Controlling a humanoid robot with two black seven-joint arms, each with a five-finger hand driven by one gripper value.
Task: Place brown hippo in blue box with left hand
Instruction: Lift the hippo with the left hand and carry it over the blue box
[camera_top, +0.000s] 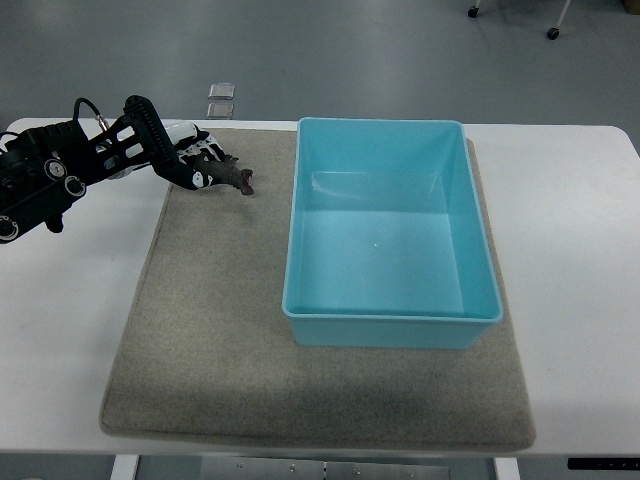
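Left hand (200, 165), reaching in from the far left over the mat (220, 350), has its fingers curled around the brown hippo (232, 178), whose dark end sticks out to the right of the fingertips. Whether the toy is lifted or touching the mat cannot be told. Its long axis runs roughly left to right, pointing toward the blue box (390, 328), which sits empty just to the right on the table (570, 250). I judge the coming move to be a short carry rightward over the box's left wall. No right hand shows.
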